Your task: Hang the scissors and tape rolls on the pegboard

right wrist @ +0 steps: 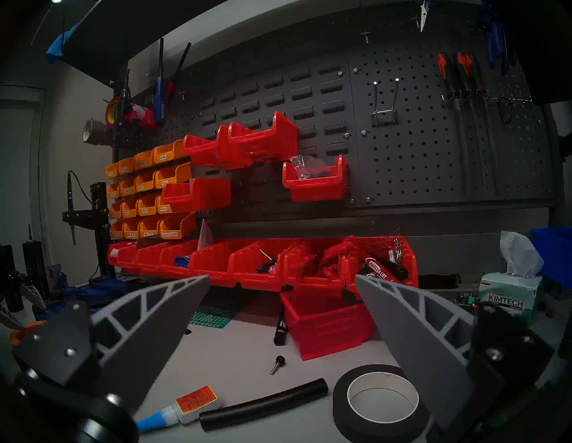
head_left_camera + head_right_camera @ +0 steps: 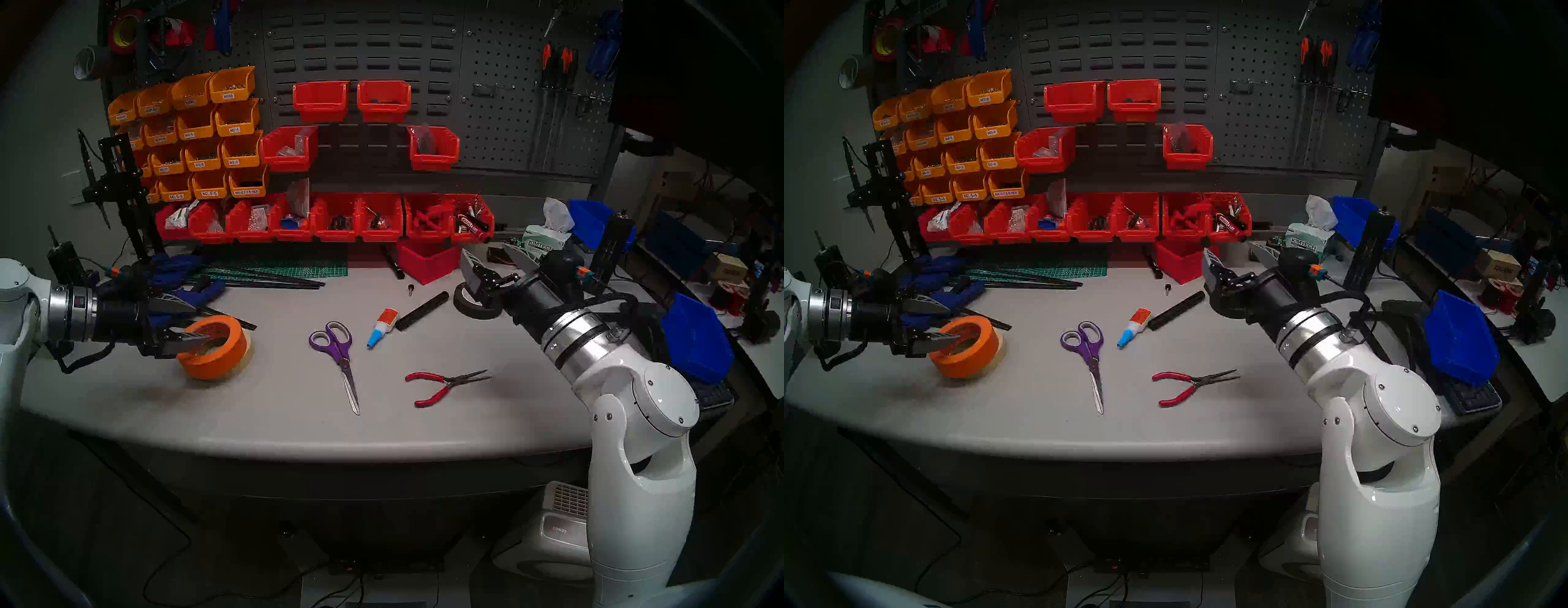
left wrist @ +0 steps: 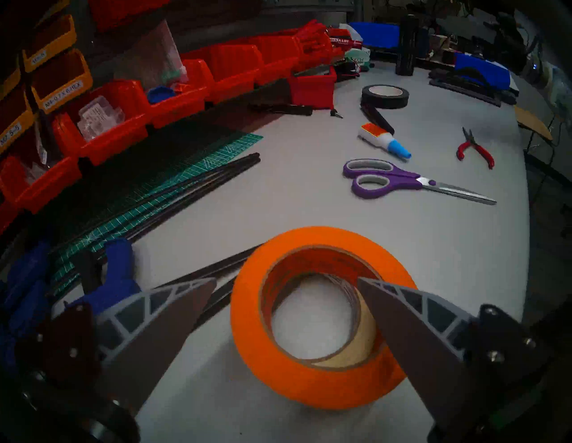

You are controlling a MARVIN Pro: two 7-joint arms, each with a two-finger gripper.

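Note:
The wide orange tape roll (image 2: pixel 216 358) (image 3: pixel 309 389) lies tilted on the slimmer cream roll (image 2: pixel 249 353) (image 3: pixel 365 340) at the table's left. My left gripper (image 2: pixel 203 322) (image 3: pixel 286 279) is open: one finger reaches over the orange roll's core, the other stands outside its rim. The purple-handled scissors (image 2: pixel 339 356) (image 3: pixel 387 181) lie flat mid-table, blades toward me. The pegboard (image 2: pixel 500 106) (image 1: pixel 418 148) stands at the back right with a bare double hook (image 1: pixel 385 102). My right gripper (image 2: pixel 494 257) (image 1: pixel 282 277) hovers open and empty above the table's right rear.
A black tape roll (image 2: pixel 471 303), a black tube (image 2: pixel 422 310) and a glue bottle (image 2: pixel 382 327) lie under and beside my right gripper. Red pliers (image 2: pixel 445 384) lie right of the scissors. Red bins (image 2: pixel 339 220) line the back; blue clamps (image 2: pixel 186 276) sit behind my left gripper.

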